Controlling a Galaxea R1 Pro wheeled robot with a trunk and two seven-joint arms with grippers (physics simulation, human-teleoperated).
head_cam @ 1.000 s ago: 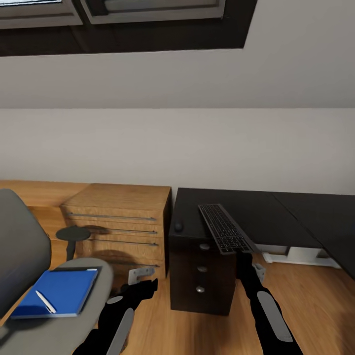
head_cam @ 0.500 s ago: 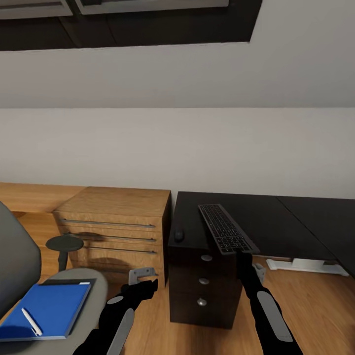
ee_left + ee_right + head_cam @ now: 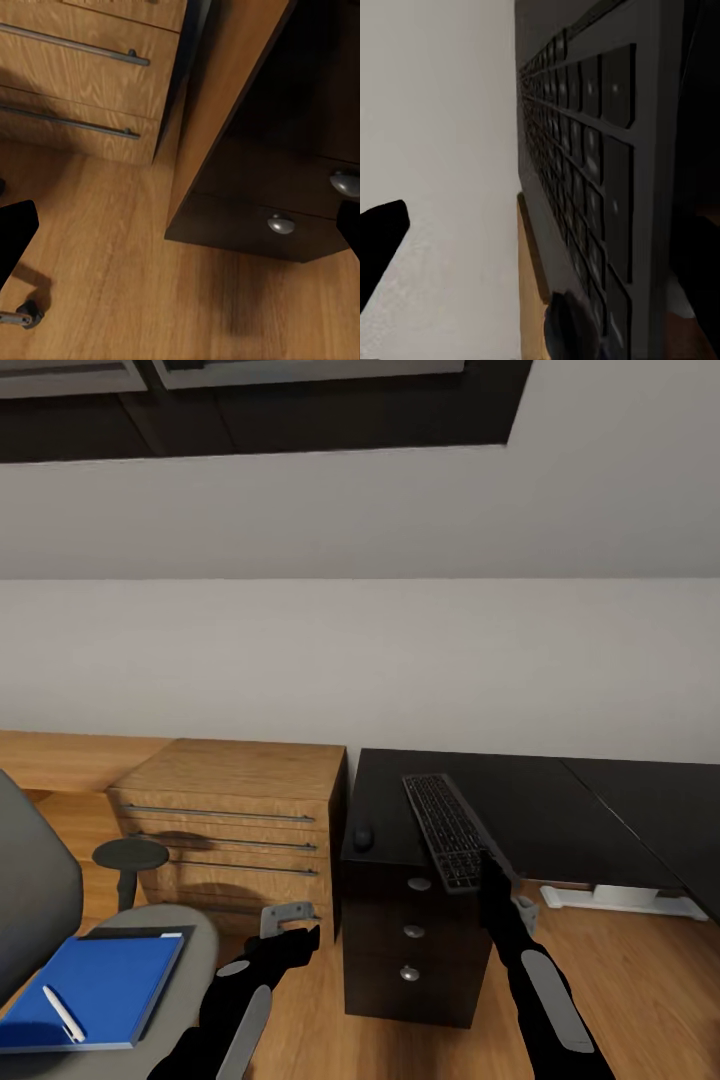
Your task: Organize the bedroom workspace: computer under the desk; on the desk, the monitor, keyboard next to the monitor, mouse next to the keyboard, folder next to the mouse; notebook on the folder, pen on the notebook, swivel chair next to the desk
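At the far left of the head view stands the grey padded swivel chair with its round black armrest. On its seat lies a flat blue folder, and a thin white pen rests on the folder's near corner. Just right of the chair, low over the wooden floor, the left claw hangs with its grey fingers apart and nothing between them; in the left wrist view its dark fingertips stand wide at either edge of the picture. Behind it is a light wooden drawer chest with long metal bar handles. A narrow gap to the right of the chest is the glossy black counter, with its black three-drawer unit and round silver knobs below. A small black rounded mouse sits on the counter near its left front corner. Just right of the mouse, the slim dark grey keyboard is tilted, its near end overhanging the counter's front edge. The right claw meets that near end; whether it is clamped on the keyboard cannot be told. In the right wrist view the keyboard's keys run edge-on, close to the lens.
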